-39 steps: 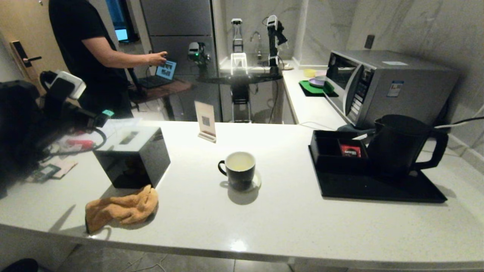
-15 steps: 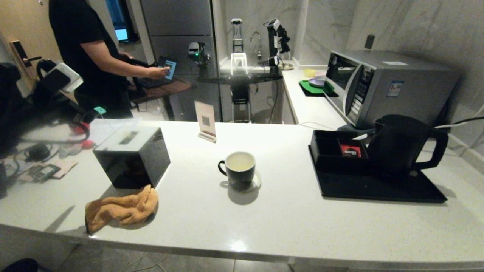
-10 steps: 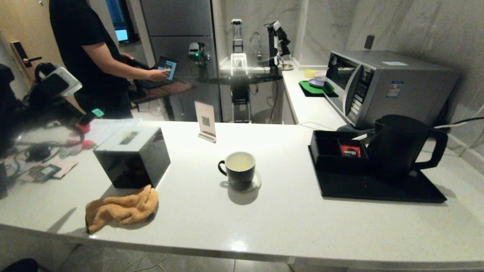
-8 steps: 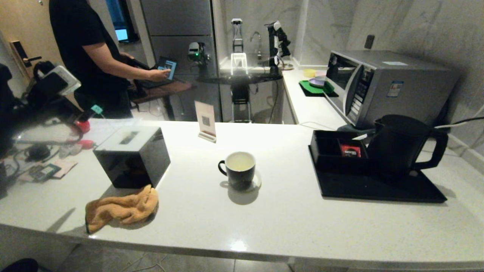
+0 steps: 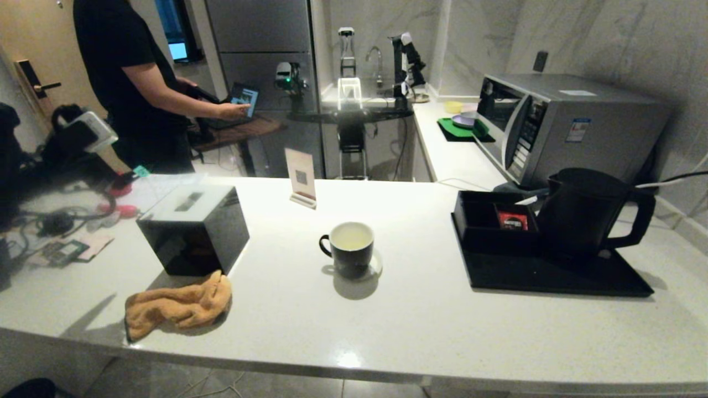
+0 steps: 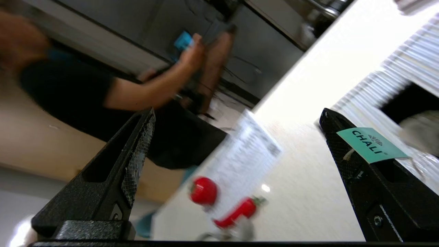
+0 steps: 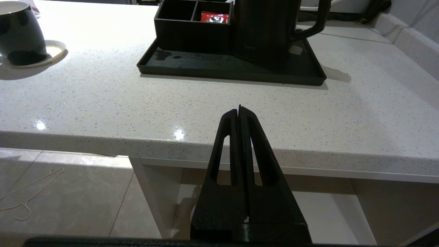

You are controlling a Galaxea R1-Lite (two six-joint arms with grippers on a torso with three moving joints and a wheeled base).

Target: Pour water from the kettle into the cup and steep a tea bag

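The cup (image 5: 347,250) stands on a small white coaster mid-counter, with yellowish water (image 5: 352,237) inside; it also shows in the right wrist view as the cup (image 7: 21,32). The black kettle (image 5: 582,213) sits upright on the black tray (image 5: 553,276), handle to the right. My left gripper (image 6: 236,115) is open over the counter's far left end (image 5: 133,174), and a teal tea-bag tag (image 6: 372,145) clings to one finger. My right gripper (image 7: 239,107) is shut and empty, higher than the counter's front edge, facing the kettle (image 7: 264,27). The tea bag itself is not visible.
A black tissue box (image 5: 193,226) and an orange cloth (image 5: 177,307) lie left of the cup. A compartment box holding a red packet (image 5: 511,219) adjoins the kettle. A card stand (image 5: 301,177), a microwave (image 5: 564,121) and a person (image 5: 127,83) are behind. Red toy vegetables (image 6: 203,190) lie under the left gripper.
My left arm has turned nearly in place at the far left, carrying the teal tag with it. The person has shifted an arm. Cup, kettle and right gripper are where they were.
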